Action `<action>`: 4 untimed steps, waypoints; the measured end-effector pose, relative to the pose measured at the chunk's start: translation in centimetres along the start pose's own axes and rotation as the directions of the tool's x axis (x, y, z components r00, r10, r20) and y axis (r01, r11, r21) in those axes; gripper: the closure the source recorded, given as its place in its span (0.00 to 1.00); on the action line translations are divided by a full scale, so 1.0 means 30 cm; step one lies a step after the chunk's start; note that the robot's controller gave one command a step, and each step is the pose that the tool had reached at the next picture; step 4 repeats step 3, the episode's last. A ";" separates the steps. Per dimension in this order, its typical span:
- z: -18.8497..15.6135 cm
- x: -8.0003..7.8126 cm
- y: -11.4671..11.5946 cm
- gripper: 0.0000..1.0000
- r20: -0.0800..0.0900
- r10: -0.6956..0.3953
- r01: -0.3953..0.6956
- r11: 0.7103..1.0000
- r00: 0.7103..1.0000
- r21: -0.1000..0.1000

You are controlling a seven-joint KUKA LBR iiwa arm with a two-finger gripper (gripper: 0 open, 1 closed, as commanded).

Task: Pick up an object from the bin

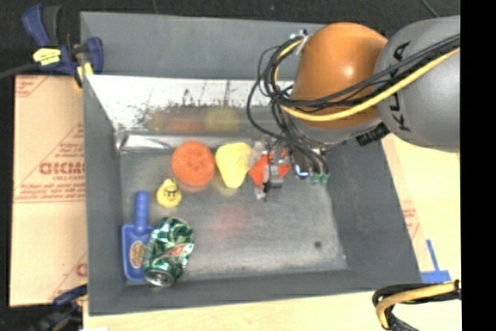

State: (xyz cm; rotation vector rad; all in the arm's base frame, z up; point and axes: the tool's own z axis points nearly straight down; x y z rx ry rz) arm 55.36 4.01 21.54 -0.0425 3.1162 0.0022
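Note:
My gripper (267, 181) reaches down at the back middle of the bin, under the orange dome of the wrist. A small red-orange thing (260, 170) lies right at its fingertips; whether it sits between the fingers I cannot make out. Just left of it lies a pale yellow rounded thing (232, 163). Further left rests an orange round thing (192, 163).
A small yellow duck-like toy (169, 194) lies at the left. A crushed green can (167, 250) and a blue scoop-like tool (136, 243) lie in the front left corner. The arm and cables hang over the bin's back right.

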 end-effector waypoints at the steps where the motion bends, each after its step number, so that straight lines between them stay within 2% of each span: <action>1: 0.271 0.058 0.052 1.00 0.000 -0.143 0.143 0.990 0.990 0.001; 2: 0.131 0.002 0.025 1.00 -0.001 -0.112 0.112 0.994 0.994 0.000; 3: -0.014 -0.008 0.120 1.00 -0.011 -0.136 0.136 0.991 0.991 0.000; 4: -0.014 -0.008 0.120 1.00 -0.011 -0.136 0.136 0.991 0.991 0.000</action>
